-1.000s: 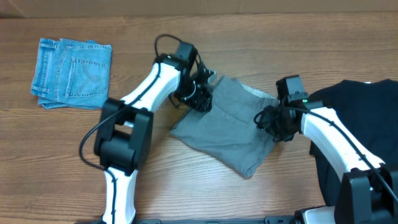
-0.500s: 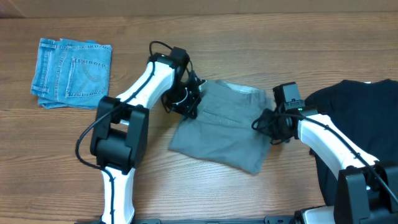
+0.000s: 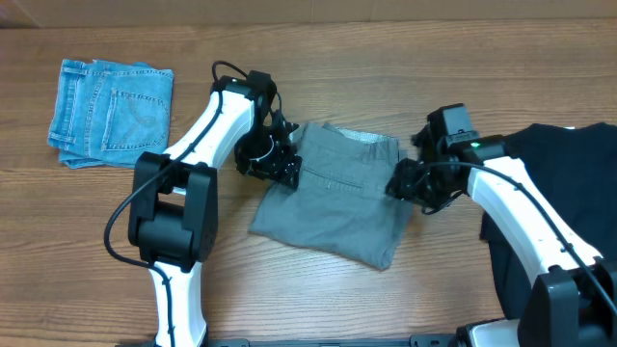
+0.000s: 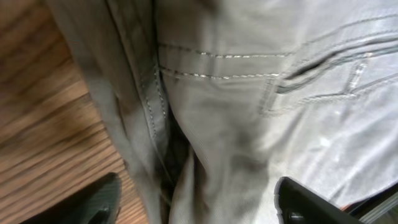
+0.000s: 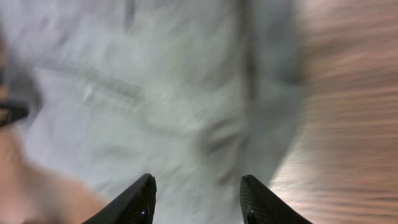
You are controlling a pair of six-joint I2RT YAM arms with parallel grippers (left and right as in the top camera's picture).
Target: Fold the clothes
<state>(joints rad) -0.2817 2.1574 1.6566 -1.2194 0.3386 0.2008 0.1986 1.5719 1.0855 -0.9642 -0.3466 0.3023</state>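
The grey shorts (image 3: 333, 198) lie flat on the table (image 3: 386, 308), near its centre, as a folded, roughly four-sided packet turned slightly off square. The waistband (image 3: 359, 138) forms the far edge, where a pale strip of lining shows. The near right corner is the lowest point of the outline. The cloth is plain mid-grey with light creases. The left wrist view shows double rows of pale stitching, a stitched pocket (image 4: 311, 78) opening and a raised lengthwise fold. The right wrist view is too blurred for detail.
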